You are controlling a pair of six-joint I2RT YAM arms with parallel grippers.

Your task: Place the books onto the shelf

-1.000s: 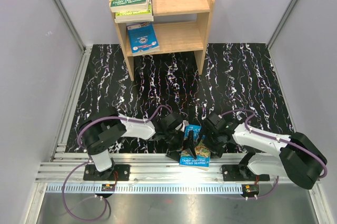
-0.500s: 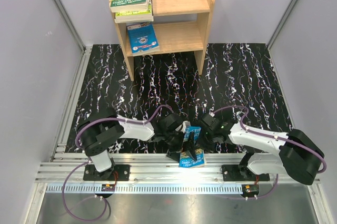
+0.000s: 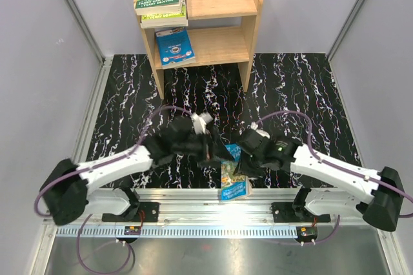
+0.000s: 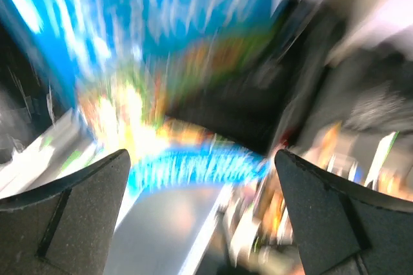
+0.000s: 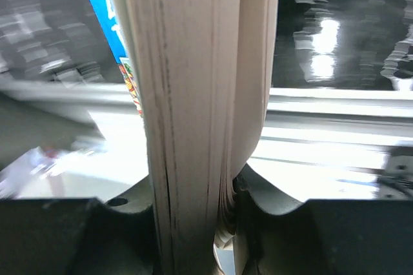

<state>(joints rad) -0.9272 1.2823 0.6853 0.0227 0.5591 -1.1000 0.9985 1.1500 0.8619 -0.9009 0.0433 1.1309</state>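
Right claw [image 3: 245,164] clamps blue-green book [image 3: 233,183] over near edge of black mat [image 3: 290,94].

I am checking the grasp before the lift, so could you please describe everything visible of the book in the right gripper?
The blue-green paperback is thick, its cartoon cover blue at the top, yellow and green lower down. The right gripper is shut across its cream page edges, which bow slightly in the right wrist view. It is held tilted at the near edge of the table, its lower end over the metal rail. The open left gripper is beside it; whether they touch cannot be told.
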